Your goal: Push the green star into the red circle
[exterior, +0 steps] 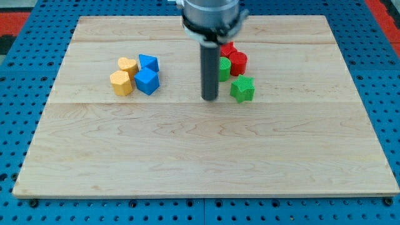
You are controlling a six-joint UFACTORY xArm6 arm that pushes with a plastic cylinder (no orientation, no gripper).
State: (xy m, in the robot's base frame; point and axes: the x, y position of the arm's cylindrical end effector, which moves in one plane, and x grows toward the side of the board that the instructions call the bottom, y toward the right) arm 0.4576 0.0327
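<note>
no pincer is being carried; my tip is being rested on the bench, just beside the green star, on the view's left of it. the red circle is lying near, above the star. the approach seems under way; next, a push toward the view's top is likely being called for, from below the star.

My tip ends a dark grey rod. Just to its right sits the green star; beyond that are a red circle, a red star and another green block. Well left of it sit two yellow-orange blocks and two blue blocks, all on a pale wooden board.
</note>
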